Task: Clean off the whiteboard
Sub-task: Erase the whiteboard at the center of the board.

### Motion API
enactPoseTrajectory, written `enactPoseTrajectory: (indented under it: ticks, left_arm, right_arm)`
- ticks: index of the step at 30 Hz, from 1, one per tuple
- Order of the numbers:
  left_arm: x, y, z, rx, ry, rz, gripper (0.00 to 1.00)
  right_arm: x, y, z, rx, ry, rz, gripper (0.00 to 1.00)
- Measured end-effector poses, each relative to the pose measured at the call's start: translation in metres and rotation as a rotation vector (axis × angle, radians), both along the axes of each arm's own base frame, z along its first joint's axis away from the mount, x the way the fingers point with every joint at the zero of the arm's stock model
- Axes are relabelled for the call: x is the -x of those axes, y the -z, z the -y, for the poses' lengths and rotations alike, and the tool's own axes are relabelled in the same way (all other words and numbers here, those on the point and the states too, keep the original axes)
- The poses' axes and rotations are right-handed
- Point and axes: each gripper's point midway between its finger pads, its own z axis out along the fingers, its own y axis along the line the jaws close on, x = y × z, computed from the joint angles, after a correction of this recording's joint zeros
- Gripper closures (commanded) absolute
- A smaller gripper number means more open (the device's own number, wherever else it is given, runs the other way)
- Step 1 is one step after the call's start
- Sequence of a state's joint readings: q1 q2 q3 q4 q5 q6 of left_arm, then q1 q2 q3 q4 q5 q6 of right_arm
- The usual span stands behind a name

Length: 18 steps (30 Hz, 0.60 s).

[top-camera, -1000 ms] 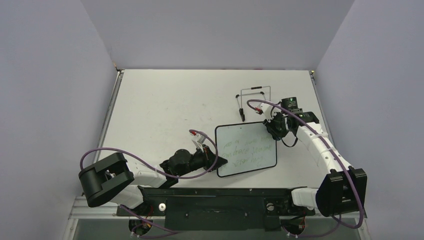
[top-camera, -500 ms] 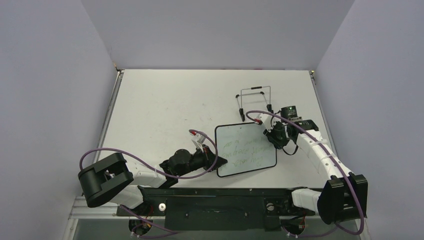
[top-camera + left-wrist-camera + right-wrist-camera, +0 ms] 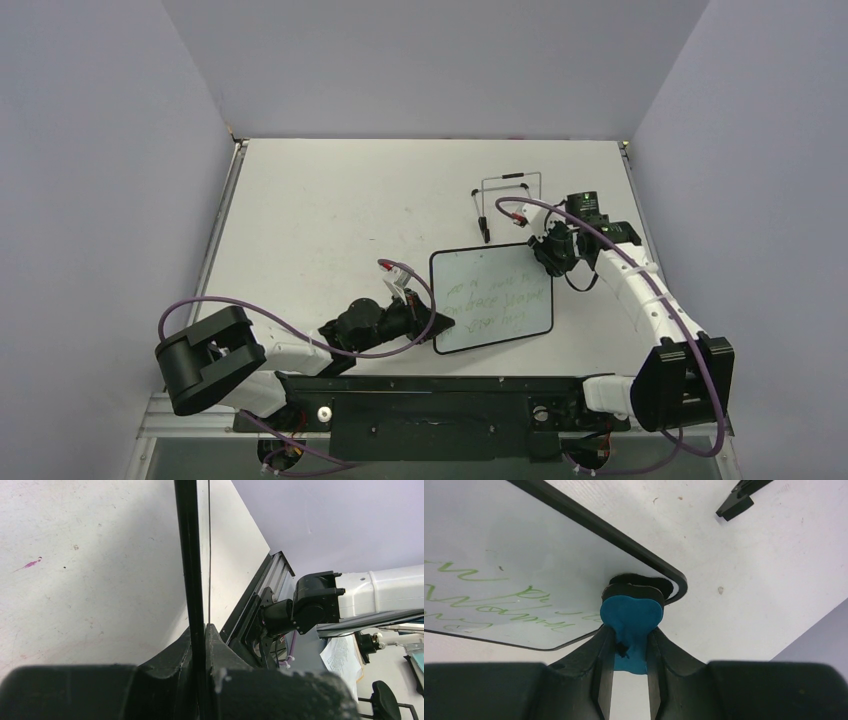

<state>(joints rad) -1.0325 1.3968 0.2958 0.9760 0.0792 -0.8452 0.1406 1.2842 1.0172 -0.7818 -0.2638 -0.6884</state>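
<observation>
Left gripper [image 3: 441, 324] clamps whiteboard [image 3: 492, 298] edge — right gripper [image 3: 630, 632] pinches blue eraser [image 3: 631, 610] at its corner.

— Legible text, labels, brands, numbers?
— None readable as words. Entry: whiteboard [image 3: 492, 298], bearing three lines of faint green handwriting [image 3: 499, 597]; cursive, loose, upright in the right wrist view, not decipherable.
— Anything printed elsewhere?
— Nothing legible.

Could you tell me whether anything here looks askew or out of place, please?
The whiteboard sits askew, its near left corner clamped in the left gripper. A wire stand lies apart behind it. Nothing looks spilled or damaged.
</observation>
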Motion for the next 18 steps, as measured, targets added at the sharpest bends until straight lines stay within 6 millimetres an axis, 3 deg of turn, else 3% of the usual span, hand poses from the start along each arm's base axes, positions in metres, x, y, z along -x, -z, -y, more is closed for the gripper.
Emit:
enactPoseTrajectory:
  ticks: [4,10,18]
  left_arm:
    - [0.001,0.000,-0.001,-0.002,0.002,0.004,1.00]
    - [0.002,0.000,-0.001,0.000,0.005,0.002,1.00]
    - [0.001,0.000,-0.001,0.000,0.005,0.003,1.00]
  right_arm:
    - [0.010,0.002,-0.006,-0.014,-0.038,-0.003,1.00]
    - [0.028,0.023,0.006,0.018,-0.018,-0.048,1.00]
    - [0.012,0.018,0.021,0.046,0.058,-0.042,1.00]
